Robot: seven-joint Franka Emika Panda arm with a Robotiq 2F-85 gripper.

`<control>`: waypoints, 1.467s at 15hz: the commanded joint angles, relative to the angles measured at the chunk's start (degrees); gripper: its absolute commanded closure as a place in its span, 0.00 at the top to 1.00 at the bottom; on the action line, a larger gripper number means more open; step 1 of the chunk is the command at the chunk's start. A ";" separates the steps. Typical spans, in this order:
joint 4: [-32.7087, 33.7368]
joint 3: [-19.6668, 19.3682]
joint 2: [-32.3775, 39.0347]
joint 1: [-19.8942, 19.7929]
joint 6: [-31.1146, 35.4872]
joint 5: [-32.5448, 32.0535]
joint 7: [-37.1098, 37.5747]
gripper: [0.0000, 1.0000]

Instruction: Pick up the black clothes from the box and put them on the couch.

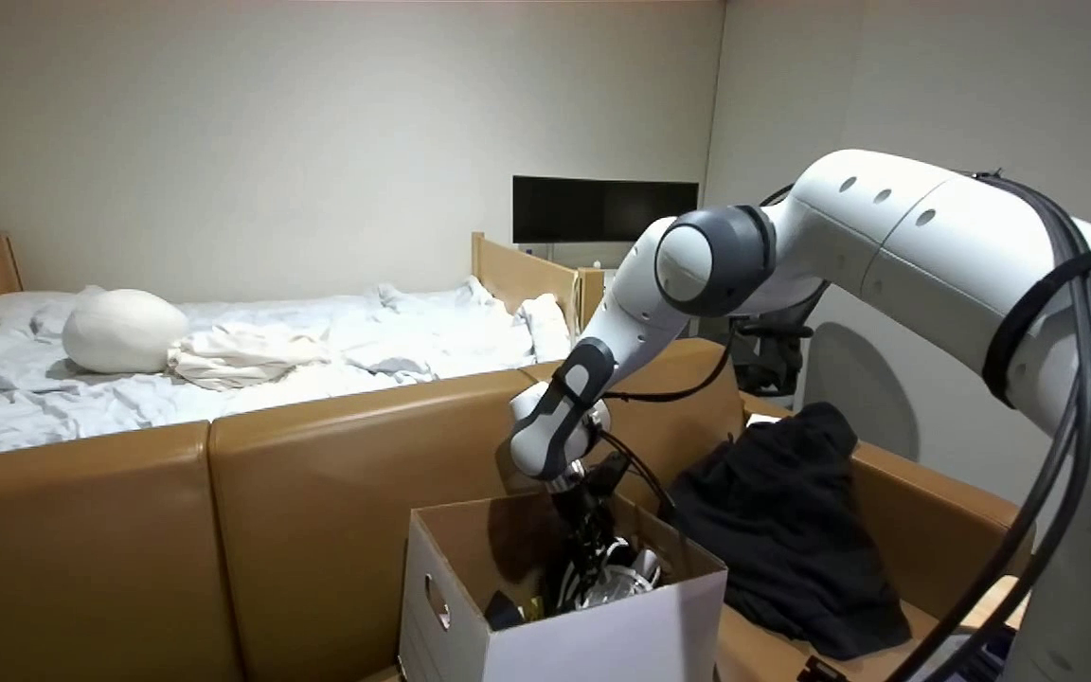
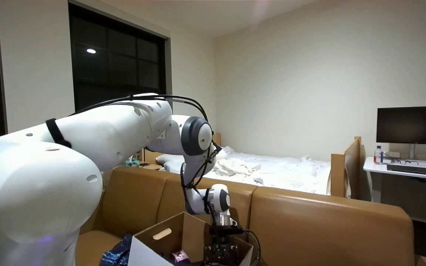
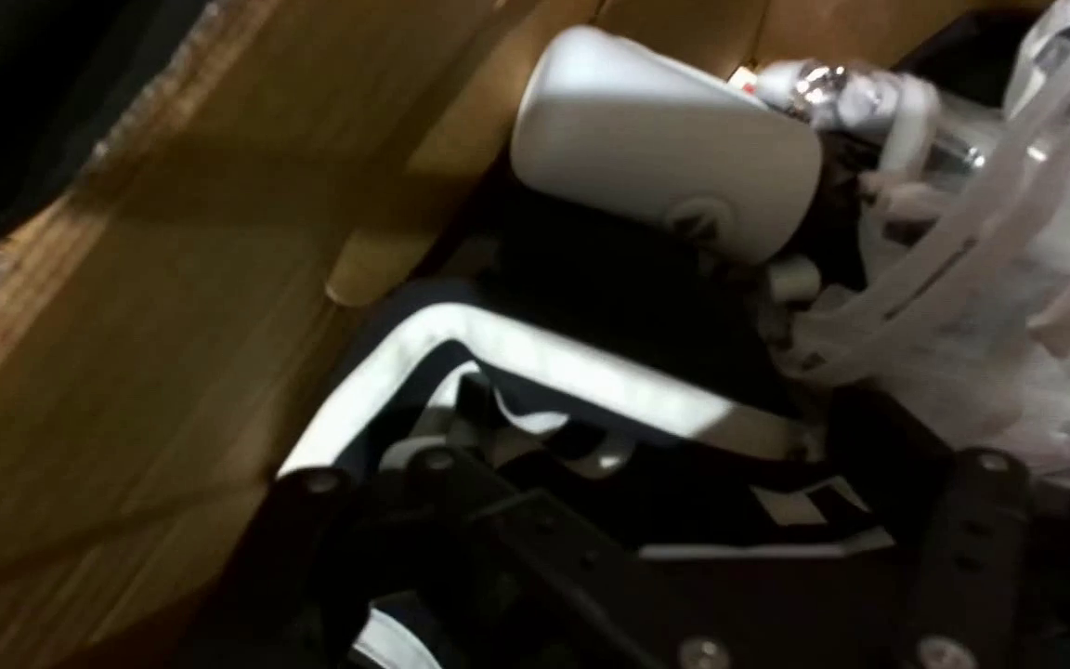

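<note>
Pointing down into the white box (image 1: 612,639), the pincer (image 3: 674,423) stands wide, the white-striped black garment (image 3: 581,365) inside lying between its jaws, stripe sloping down rightward in the wrist view (another black garment (image 1: 782,540) lies on the couch (image 1: 347,474), long axis running back to front).

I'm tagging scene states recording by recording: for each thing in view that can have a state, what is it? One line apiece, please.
Box: open at the top
Striped black garment: crumpled in the box
Jaws: open, down inside the box
Black clothes: heaped on the couch
Plastic bag: crumpled, in the box
White container: upright or lying, cannot tell
Monitor: screen dark
Desk bottle: upright
Bed sheets: rumpled
</note>
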 commanded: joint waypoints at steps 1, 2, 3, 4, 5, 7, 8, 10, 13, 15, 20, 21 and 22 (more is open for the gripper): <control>5.57 0.97 3.12 -1.15 -3.42 2.95 -2.80 0.60; 6.34 1.14 3.54 -1.15 -3.64 3.23 -3.24 0.53; 7.11 1.14 4.07 -1.02 -4.02 3.36 -3.52 0.47; 7.68 1.23 4.44 -1.02 -4.25 3.41 -3.95 0.40; 8.23 1.35 4.80 -1.06 -4.52 3.49 -4.36 0.34; 8.73 1.56 5.09 -1.26 -4.29 3.79 -4.57 0.21; 8.57 1.54 4.86 -1.49 -3.40 4.03 -4.28 0.16; 6.89 1.11 2.95 -2.19 0.35 4.70 -1.74 0.02; -0.83 0.94 -4.32 -4.34 9.44 5.11 2.45 0.00; -6.11 1.37 -9.61 -5.77 14.47 5.72 4.90 0.01; -17.92 -0.63 -22.10 -4.12 26.65 9.04 11.42 0.01; -20.23 -0.91 -24.69 -3.84 28.95 9.26 13.05 0.01; -22.23 -1.35 -27.21 -3.37 30.86 9.49 14.95 0.01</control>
